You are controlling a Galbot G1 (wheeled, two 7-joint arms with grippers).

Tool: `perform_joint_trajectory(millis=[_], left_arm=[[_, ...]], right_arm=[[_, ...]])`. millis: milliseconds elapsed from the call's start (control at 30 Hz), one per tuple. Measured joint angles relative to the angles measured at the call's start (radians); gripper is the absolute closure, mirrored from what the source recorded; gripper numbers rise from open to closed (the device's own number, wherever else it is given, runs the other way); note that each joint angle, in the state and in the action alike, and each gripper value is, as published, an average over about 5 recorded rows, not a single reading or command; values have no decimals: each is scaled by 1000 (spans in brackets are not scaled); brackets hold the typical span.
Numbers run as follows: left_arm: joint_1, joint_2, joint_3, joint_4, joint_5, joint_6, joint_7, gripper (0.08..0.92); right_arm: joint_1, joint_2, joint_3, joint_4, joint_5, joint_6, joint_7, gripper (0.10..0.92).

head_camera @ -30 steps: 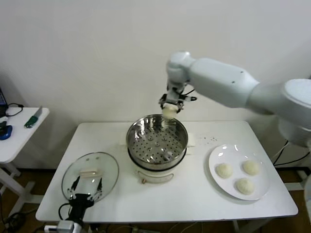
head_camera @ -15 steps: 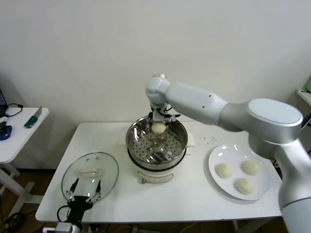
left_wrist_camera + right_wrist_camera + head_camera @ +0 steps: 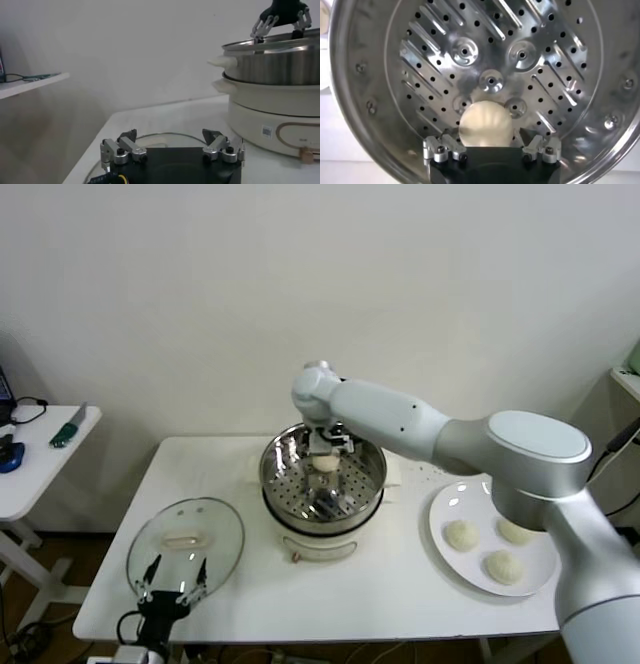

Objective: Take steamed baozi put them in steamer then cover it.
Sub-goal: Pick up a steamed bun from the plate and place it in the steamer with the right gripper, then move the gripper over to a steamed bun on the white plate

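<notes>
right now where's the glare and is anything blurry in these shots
Head view: bright reflections on the steamer rim and the cover glass. Right wrist view: the perforated steel floor mirrors light in streaks; the baozi is slightly soft. Left wrist view: the wall is evenly lit and the nearby left gripper is sharp.

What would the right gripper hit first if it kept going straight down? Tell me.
Most likely the baozi between the open fingers of the right gripper, sitting low in the steamer; just beyond lies the perforated floor. How near they are is unclear.
</notes>
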Motion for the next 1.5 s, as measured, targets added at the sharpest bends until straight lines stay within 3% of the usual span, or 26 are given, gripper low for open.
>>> perform_joint_trajectory(millis=[233, 433, 767, 967, 1200, 1500], left_arm=[[8, 0, 0, 0, -2, -4, -1, 177], [16, 6, -1, -6, -7, -4, -2, 177], [21, 9, 3, -31, -19, 3, 0, 177], [21, 8, 11, -35, -20, 8, 0, 177], [13, 2, 16, -38, -28, 18, -15, 177], [19, -5, 5, -34, -35, 26, -20, 177]], right_arm=[[36, -24, 8, 25, 50, -7, -18, 202], [133, -82, -44, 61, 231, -80, -37, 203], [327, -302, -265, 204, 687, -436, -4, 203], [358, -473, -340, 296, 874, -642, 13, 203], [296, -651, -357, 349, 955, -786, 26, 203], [116, -755, -281, 335, 916, -854, 36, 203]])
